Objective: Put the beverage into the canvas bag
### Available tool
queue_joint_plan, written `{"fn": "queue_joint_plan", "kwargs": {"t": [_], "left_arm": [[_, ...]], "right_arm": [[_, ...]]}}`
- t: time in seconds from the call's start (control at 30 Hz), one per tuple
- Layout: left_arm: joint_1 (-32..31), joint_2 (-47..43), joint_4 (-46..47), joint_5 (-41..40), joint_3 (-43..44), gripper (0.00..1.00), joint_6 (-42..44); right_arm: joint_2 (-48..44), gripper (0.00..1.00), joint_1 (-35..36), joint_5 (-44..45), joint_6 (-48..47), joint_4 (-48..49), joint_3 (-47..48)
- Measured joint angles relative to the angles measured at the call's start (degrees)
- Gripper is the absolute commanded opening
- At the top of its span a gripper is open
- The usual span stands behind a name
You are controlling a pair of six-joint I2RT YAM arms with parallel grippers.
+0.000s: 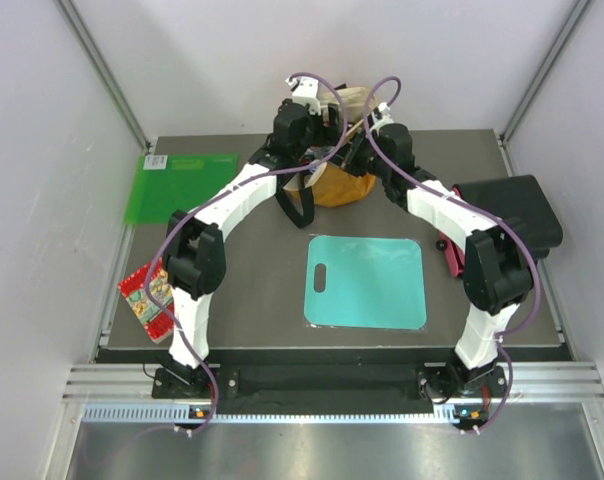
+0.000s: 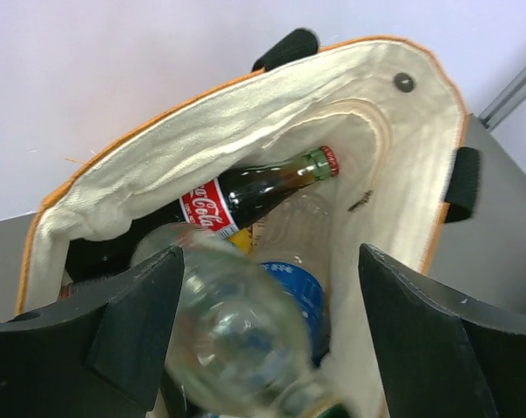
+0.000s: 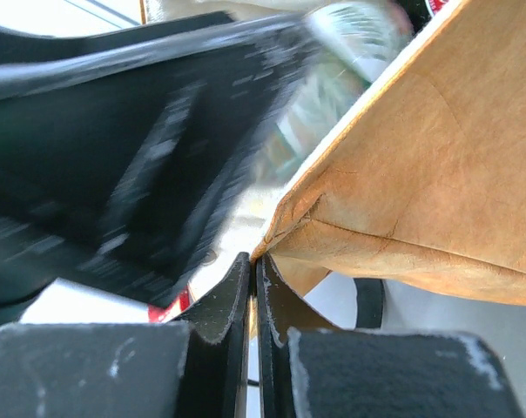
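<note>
The canvas bag (image 1: 340, 188) stood at the far middle of the surface (image 1: 262, 290), mouth up, with both arms reaching in to it from the near edge. In the left wrist view its pale lining (image 2: 246, 113) gaped wide, edged in mustard, with a black strap showing on the far rim and another on the right.

The left gripper (image 2: 270, 252) hung over the bag's mouth with its fingers (image 2: 132, 322) spread wide. A clear bottle (image 2: 237, 340) lay between them, inside the bag's opening. There was open space between it and the right-hand finger, but whether it touched the left-hand one could not be told. A blue label showed just beyond it, and it was unclear whether this belonged to the same bottle. Deeper in the bag a cola bottle (image 2: 246, 196) with a red label and red cap lay tilted against the lining.

The right gripper (image 3: 254, 261) had its jaws pressed together on the bag's rim, and the mustard fabric (image 3: 437, 174) rose from the pinch toward the upper right.

Elsewhere on the surface were a green board (image 1: 182, 187) at the far left, a teal cutting board (image 1: 367, 282) in the middle, a red patterned packet (image 1: 145, 297) at the near left and a bulky black object (image 1: 517, 205) at the right.
</note>
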Motion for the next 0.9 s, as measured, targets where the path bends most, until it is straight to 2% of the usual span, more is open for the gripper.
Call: {"fn": "queue_joint_plan", "kwargs": {"t": [0.27,0.53,0.7,0.9], "left_arm": [[-0.70,-7.85,-0.22,-0.13,-6.88,0.84,-0.28],[-0.68,-10.21,-3.08,-2.78,-8.79,0.83,-0.46],[-0.68,-13.60,-10.75,-5.79,-8.59,0.81,-0.50],[1.57,-19.32,-26.18,-11.98,-7.89,0.80,-3.41]], "right_arm": [[-0.74,0.00,-0.50,-0.24,0.02,-0.74,-0.28],[-1.01,0.00,-0.50,-1.09,0.81,-1.88,-0.76],[-1.07,0.00,-0.59,-1.11,0.98,-2.71,-0.46],[-1.07,0.00,-0.94,-1.29,1.03,-4.92,0.70]]}}
